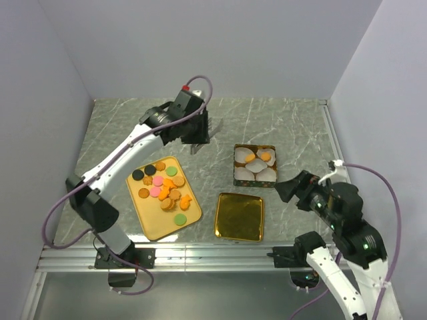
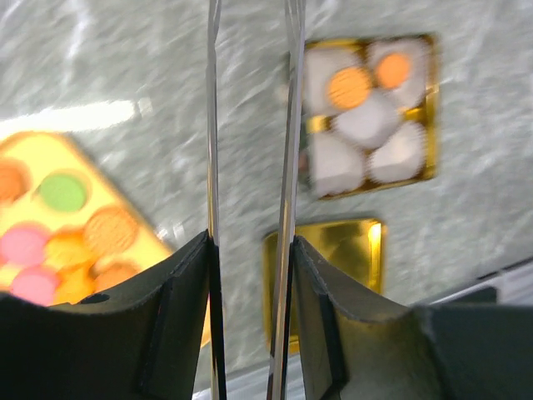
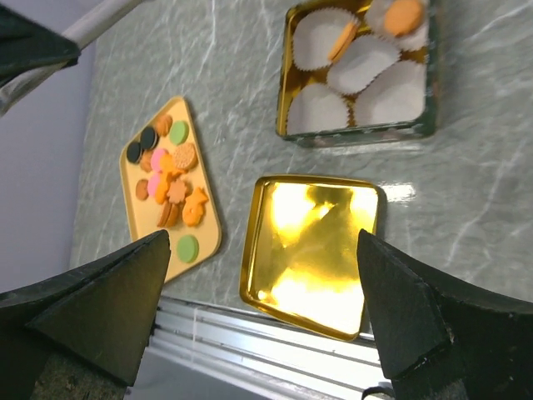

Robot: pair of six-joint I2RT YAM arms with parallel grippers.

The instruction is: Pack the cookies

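Most cookies (image 1: 163,187) lie heaped on a yellow tray (image 1: 150,227) at the near left. Two or three orange ones (image 1: 260,158) rest in white paper cups inside a square tin (image 1: 235,167) right of centre. My left gripper (image 1: 198,133) hovers over bare table between tray and tin, part open around thin metal tweezers (image 2: 212,125). Their two blades run up out of the left wrist view, so the tips are hidden there. My right gripper (image 1: 283,190) stands wide open beside the tin's near right corner, with nothing between its fingers (image 3: 125,308).
The tin's gold lid (image 1: 240,215) lies upside down near the front edge, between the tray and my right arm. A metal rail (image 1: 200,257) runs along the table's near edge. Walls enclose the left, back and right.
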